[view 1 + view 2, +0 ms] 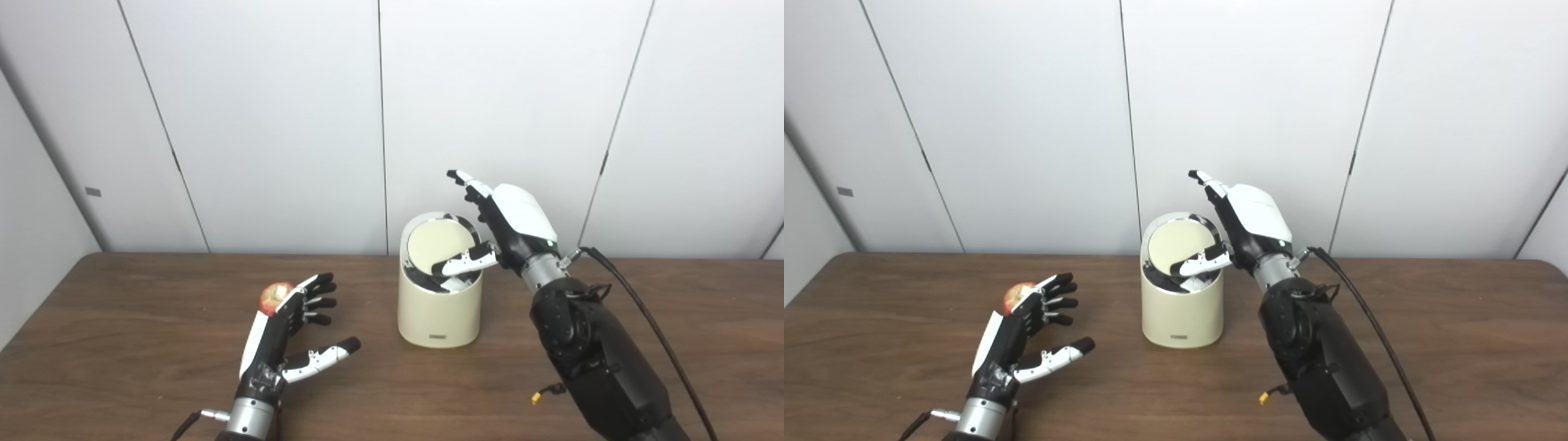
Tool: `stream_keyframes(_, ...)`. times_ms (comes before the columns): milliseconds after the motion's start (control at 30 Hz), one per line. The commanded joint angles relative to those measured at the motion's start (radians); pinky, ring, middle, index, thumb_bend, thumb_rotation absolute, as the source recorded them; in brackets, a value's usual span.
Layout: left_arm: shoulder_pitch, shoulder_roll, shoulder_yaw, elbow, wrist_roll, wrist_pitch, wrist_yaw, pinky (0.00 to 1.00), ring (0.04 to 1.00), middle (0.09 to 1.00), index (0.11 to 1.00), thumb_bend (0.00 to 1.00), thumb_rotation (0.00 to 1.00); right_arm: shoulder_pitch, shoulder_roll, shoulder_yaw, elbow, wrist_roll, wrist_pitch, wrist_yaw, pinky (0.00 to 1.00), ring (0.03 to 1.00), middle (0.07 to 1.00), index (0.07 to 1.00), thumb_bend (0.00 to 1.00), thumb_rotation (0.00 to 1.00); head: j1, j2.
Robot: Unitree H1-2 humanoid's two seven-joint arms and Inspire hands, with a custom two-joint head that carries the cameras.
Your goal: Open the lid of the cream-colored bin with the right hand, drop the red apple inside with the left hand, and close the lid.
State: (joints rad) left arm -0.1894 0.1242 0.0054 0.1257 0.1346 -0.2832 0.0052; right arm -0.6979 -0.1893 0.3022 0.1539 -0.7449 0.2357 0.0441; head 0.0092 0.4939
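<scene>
Bin (438, 312) front label, writing unreadable

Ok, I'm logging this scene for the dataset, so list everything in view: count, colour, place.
Bin: one, cream, centre of the table, upright.
Lid: one, cream disc in a shiny ring, on top of the bin, tilted.
Apple: one, red, on the table left of the bin, behind the left hand's fingers.
Table: one, dark brown wood.
Wall: white panels behind the table.
Left hand: black and white, open, beside the apple.
Right hand: black and white, open, thumb on the lid.
</scene>
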Motion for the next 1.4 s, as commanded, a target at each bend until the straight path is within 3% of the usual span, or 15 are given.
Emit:
stream_keyframes(0, -0.021, 0.006, 0.007, -0.051, -0.003, -0.002, 0.005, 0.65, 0.749, 0.818, 0.851, 0.80, 0.22, -0.025, -0.036, 0.005, 0.000, -0.040, 0.039, 0.027, 0.62, 0.813, 0.907, 0.916, 0.86, 0.15, 0.001, 0.002)
stream_keyframes(533, -0.024, 0.006, 0.007, -0.054, -0.002, 0.000, 0.009, 0.69, 0.758, 0.823, 0.859, 0.81, 0.23, -0.031, -0.052, 0.099, -0.032, -0.110, 0.174, 0.205, 0.62, 0.789, 0.898, 0.896, 0.84, 0.08, 0.006, 0.003)
stream_keyframes(800, -0.027, 0.008, 0.008, -0.045, -0.005, 0.000, 0.006, 0.69, 0.753, 0.817, 0.857, 0.80, 0.23, -0.030, -0.041, 0.039, -0.088, -0.036, 0.170, 0.190, 0.59, 0.791, 0.892, 0.887, 0.82, 0.08, -0.001, -0.003)
stream_keyframes(1267, -0.031, 0.006, 0.002, -0.029, 0.000, -0.006, 0.005, 0.66, 0.753, 0.822, 0.852, 0.80, 0.23, -0.014, -0.050, -0.037, -0.191, 0.009, 0.138, 0.138, 0.65, 0.826, 0.888, 0.887, 0.79, 0.15, -0.004, -0.006)
stream_keyframes(1367, -0.032, 0.005, 0.001, -0.028, -0.007, -0.004, 0.002, 0.66, 0.757, 0.823, 0.850, 0.81, 0.23, 0.006, -0.048, -0.066, -0.213, 0.028, 0.118, 0.112, 0.60, 0.777, 0.869, 0.873, 0.77, 0.14, -0.001, -0.006)
